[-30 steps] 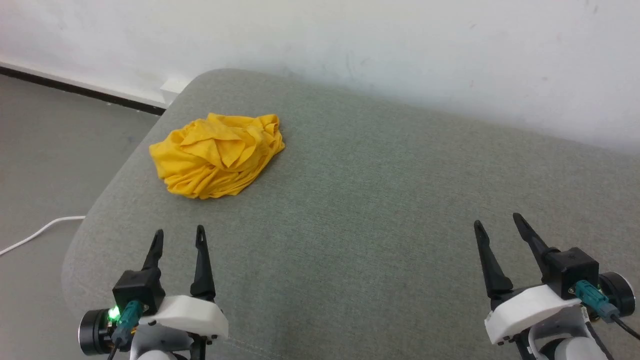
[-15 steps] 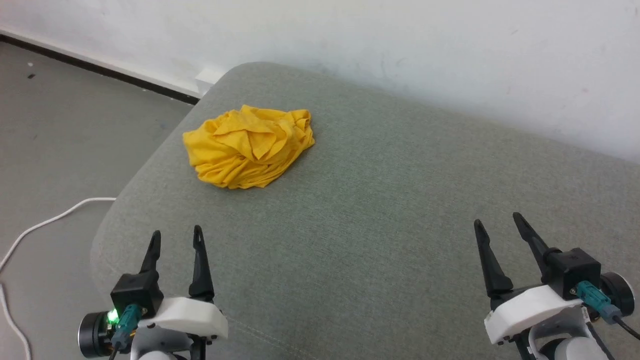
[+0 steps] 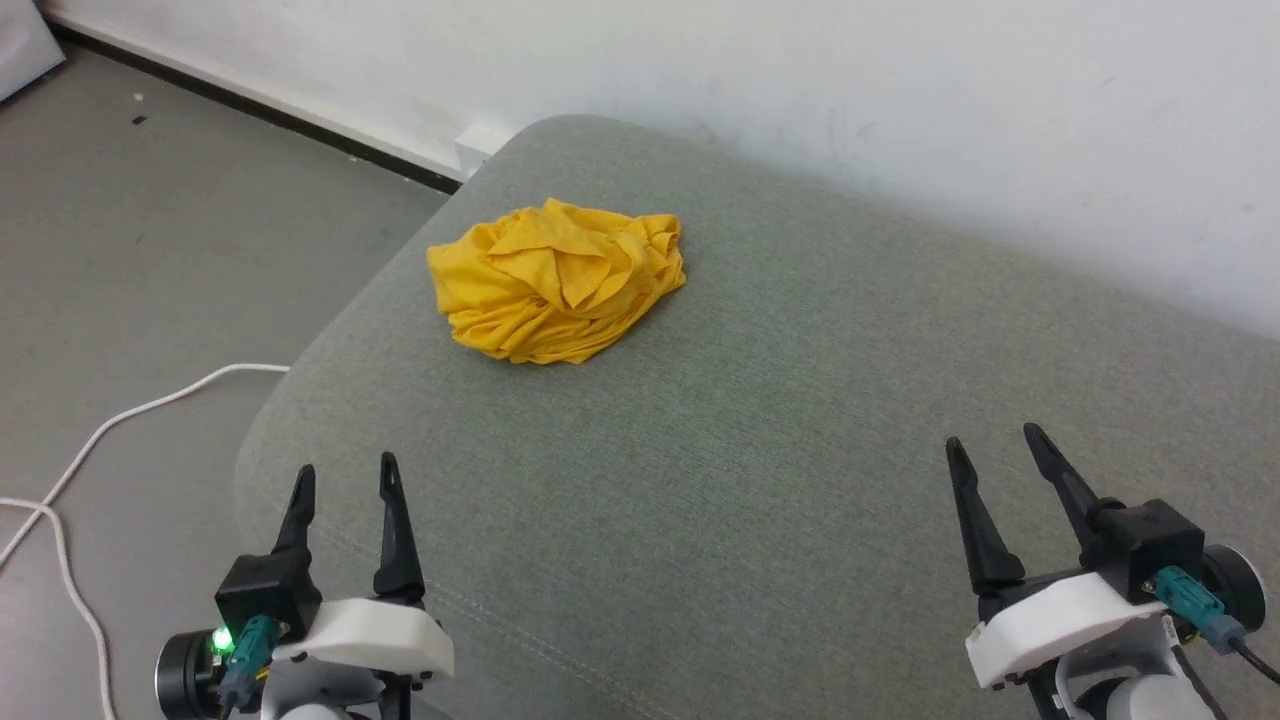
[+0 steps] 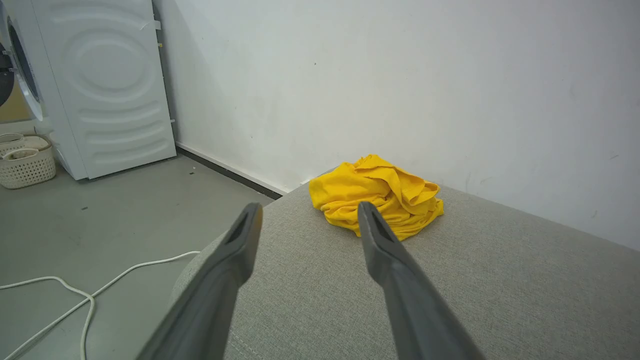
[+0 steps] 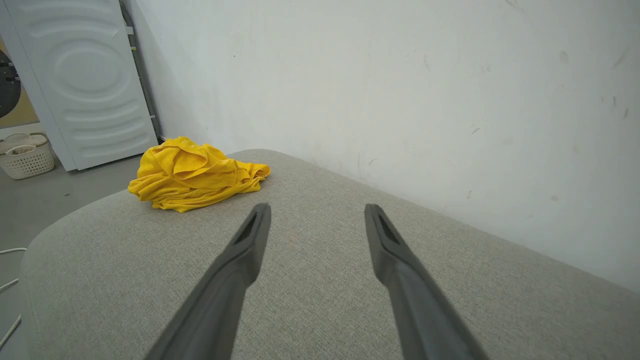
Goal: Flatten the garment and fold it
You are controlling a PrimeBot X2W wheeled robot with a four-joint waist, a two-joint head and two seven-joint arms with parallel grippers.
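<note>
Two grippers hang at the bottom of the head view, each with its dark fingers spread and nothing between them. The left gripper (image 3: 345, 465) is at lower left over the rounded near corner of a grey-green cushion (image 3: 780, 470); the right gripper (image 3: 991, 437) is at lower right above the same fabric. The garment (image 3: 560, 282), bright yellow, lies crumpled in a loose heap in the upper middle of the frame, left of centre. It sits near the cushion's far left corner, well apart from both grippers, and its visible folds are plain yellow.

A white wall (image 3: 850, 80) runs across the top. At left, a white cable (image 3: 130, 410) snakes over the grey floor (image 3: 150, 200).

In the left wrist view the heap sits at centre, its lower edge overlapped by the tip of the frame's right-hand finger. A white washer (image 4: 100, 85) stands at upper left with a pale basket (image 4: 25, 162) beside it. In the right wrist view the heap lies left of centre, above and left of the parted fingers.
</note>
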